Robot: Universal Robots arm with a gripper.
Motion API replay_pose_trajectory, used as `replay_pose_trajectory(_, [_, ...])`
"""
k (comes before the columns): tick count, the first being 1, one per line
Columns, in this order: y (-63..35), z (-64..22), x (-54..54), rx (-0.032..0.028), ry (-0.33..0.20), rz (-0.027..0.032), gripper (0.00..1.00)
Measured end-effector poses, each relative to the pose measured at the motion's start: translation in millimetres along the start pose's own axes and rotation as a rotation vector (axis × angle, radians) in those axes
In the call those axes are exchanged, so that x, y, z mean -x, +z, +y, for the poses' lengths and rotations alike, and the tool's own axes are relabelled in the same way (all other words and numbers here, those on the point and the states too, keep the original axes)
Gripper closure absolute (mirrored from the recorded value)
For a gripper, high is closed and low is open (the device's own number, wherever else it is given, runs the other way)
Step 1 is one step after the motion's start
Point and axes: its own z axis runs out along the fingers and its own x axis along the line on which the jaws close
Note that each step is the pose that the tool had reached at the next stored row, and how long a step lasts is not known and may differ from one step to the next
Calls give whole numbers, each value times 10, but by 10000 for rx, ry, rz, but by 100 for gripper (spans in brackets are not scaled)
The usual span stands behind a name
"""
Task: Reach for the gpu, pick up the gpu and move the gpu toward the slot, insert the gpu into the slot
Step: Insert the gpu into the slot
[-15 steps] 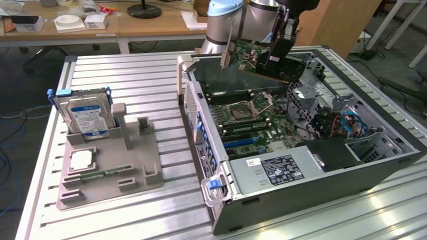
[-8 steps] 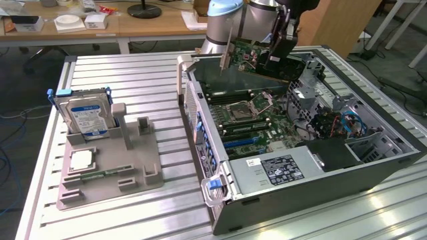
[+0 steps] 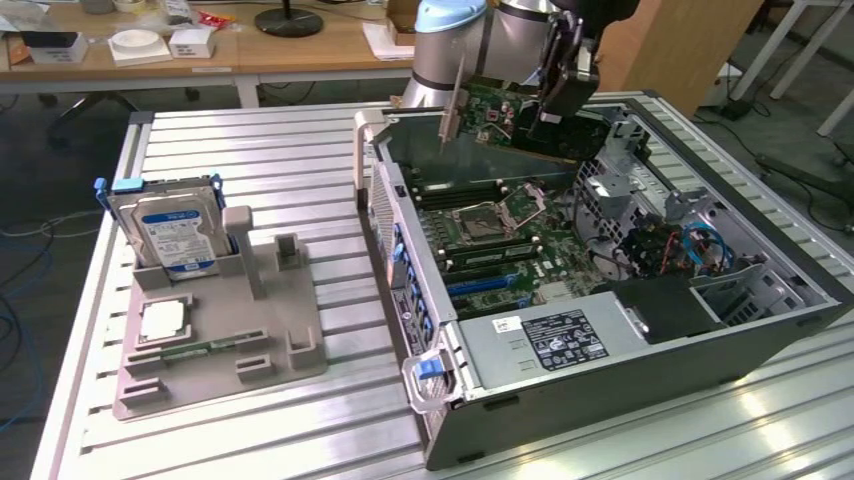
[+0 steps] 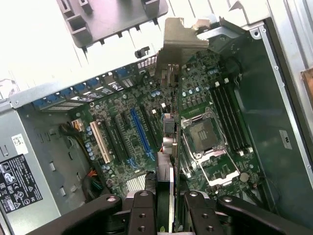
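Motherboard (image 3: 523, 240) and case (image 3: 627, 355) below gpu (image 3: 501, 118)

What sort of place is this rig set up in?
Probably a robotics lab or workshop: a robot arm holds the gpu over an open PC case on a slatted metal table, with cluttered wooden desks behind.

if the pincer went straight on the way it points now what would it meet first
Likely the motherboard near its expansion slots, the held gpu touching before the pincer itself; depth is unclear.
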Motion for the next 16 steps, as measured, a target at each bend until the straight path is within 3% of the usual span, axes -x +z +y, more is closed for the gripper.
replay_pose_trajectory(16, [0, 0, -1, 37, -1162, 19, 73])
